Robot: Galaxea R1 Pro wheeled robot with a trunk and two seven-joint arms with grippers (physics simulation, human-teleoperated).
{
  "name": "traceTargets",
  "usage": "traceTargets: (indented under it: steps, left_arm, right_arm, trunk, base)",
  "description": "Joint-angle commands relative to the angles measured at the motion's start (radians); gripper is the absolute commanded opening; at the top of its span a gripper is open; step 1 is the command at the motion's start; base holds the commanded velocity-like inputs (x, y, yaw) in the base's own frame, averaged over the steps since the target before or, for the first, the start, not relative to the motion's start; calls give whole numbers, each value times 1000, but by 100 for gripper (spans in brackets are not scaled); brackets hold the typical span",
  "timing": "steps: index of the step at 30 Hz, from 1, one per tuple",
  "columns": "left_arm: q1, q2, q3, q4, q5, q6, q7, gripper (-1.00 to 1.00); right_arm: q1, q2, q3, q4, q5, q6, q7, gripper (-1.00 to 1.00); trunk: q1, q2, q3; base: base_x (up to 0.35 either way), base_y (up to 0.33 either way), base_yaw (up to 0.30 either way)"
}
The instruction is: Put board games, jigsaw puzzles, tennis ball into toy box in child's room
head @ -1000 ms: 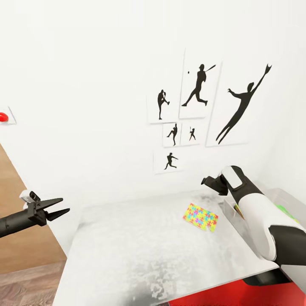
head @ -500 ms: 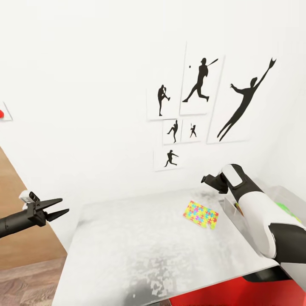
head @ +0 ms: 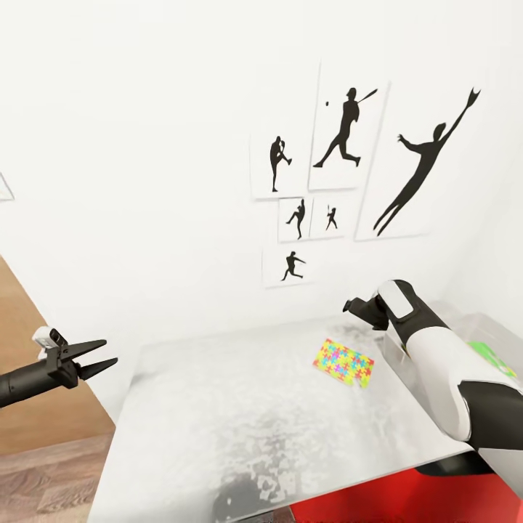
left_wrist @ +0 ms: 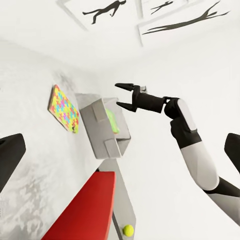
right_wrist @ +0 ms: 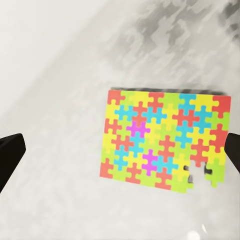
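Head view panned slightly; right end effector point(head: 357, 308) still poised open and empty above multicoloured flat jigsaw puzzle point(head: 343, 362), ready to descend.

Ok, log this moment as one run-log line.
right gripper: open, above jigsaw puzzle | left gripper: open, off table | toy box: beside puzzle

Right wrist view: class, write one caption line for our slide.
Open right end effector poised above a colourful jigsaw puzzle lying flat on the grey table.

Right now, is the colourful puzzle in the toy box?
No. The puzzle lies flat on the table, beside the box.
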Motion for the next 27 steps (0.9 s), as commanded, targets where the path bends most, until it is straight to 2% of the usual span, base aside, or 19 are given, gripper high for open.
traceTargets:
  steps: [1,27]
  left_arm:
    - [-1,0,-1,0,0,4,-3,100]
    - [-1,2,1,2,0,4,-3,100]
  right_arm:
    - [-1,0,-2,-1,-9,2,-9,100]
    - [-27,-3,-1,-3,-7,-22,-9,100]
  trunk:
    - [1,-2,-4]
    - [1,-2,-47]
  base:
    - [0,0,0]
    - [0,0,0]
